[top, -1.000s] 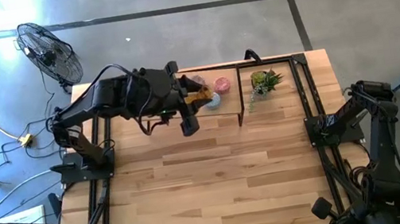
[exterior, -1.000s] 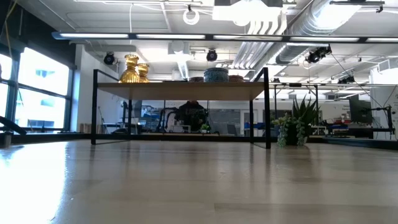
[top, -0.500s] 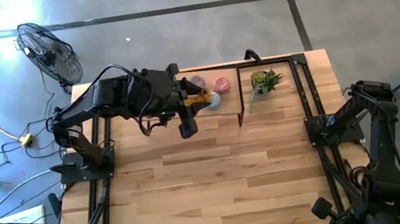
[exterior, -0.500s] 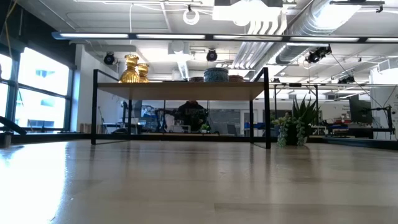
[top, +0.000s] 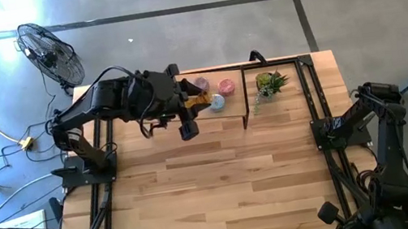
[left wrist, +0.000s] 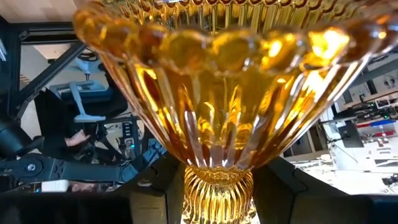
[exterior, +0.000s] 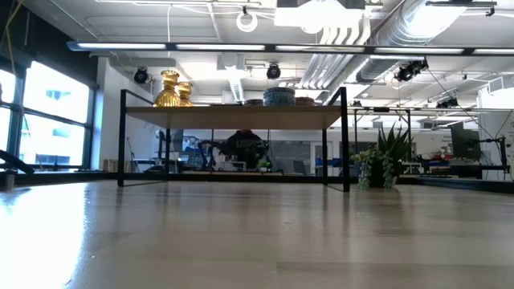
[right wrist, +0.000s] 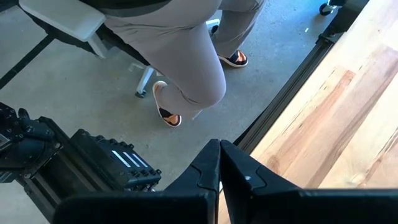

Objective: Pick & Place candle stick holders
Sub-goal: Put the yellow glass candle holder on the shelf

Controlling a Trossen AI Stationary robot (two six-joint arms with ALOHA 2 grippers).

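Left gripper [top: 195,99] reaches over the raised shelf [top: 278,62] at the table's 12 o'clock edge, pinching an amber candle stick holder [left wrist: 214,99] by its ribbed stem. A pink holder [top: 226,86] and a light blue holder [top: 218,102] sit just beside it. Right gripper [right wrist: 220,163] is parked at 4 o'clock, fingers pressed together

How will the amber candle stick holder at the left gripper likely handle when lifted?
The amber candle stick holder looks like ribbed glass: probably rigid, fragile and slippery. Its wide bowl over a narrow stem suggests it may tip if released tilted.
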